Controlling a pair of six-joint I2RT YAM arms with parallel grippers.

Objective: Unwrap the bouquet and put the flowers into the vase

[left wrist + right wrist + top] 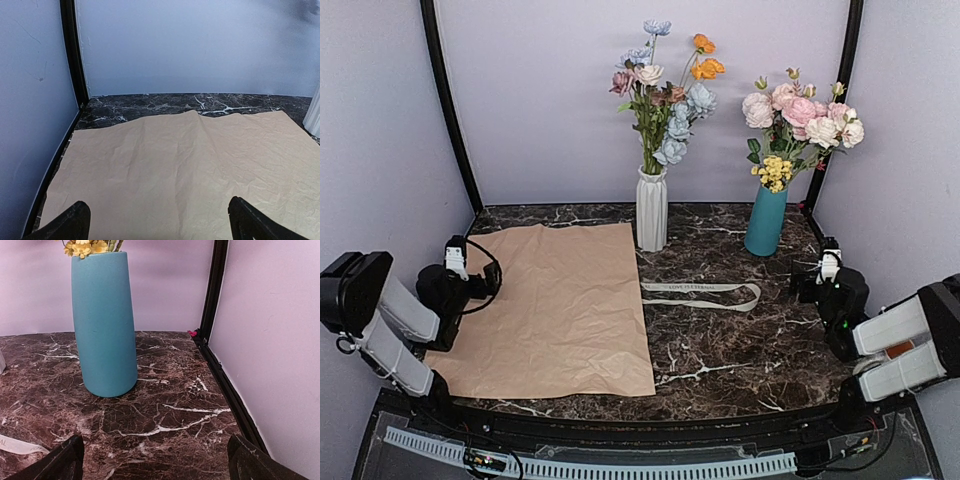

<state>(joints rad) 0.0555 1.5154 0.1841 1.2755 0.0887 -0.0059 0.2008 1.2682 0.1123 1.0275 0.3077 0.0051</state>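
Broadly, the dark marble worktop [720, 350] shows a job that looks not yet started. The tan paper [560, 300] lies spread flat over the worktop's left half, from near the back edge to near the front edge, with nothing wrapped in it.

The left gripper [458, 262] sits low at the left edge, over the paper's margin, with its jaws wide apart and nothing between them. The right gripper [828, 258] rests near the right edge, equally wide and empty.

The teal vase [766, 220] with its pink roses [800, 115] stands toward the back right corner. The vase [651, 210], white and ribbed, stands at the middle of the back edge, just beside the paper's back right corner. The flowers [665, 100] stand in it, their stems down its neck and their blooms fanned well above the rim. The ribbon [705, 292] lies loose on bare marble, between the paper's right edge and the right gripper.

The likely hazards:
- **Tipping:** the tall stems probably make the narrow vase top-heavy, so a careless sweep of either arm could knock it over.
- **Dragging:** if the left fingers catch the paper, it may slide and nudge the vase's base.
- **Snagging:** the ribbon's loop could catch a right finger passing low.
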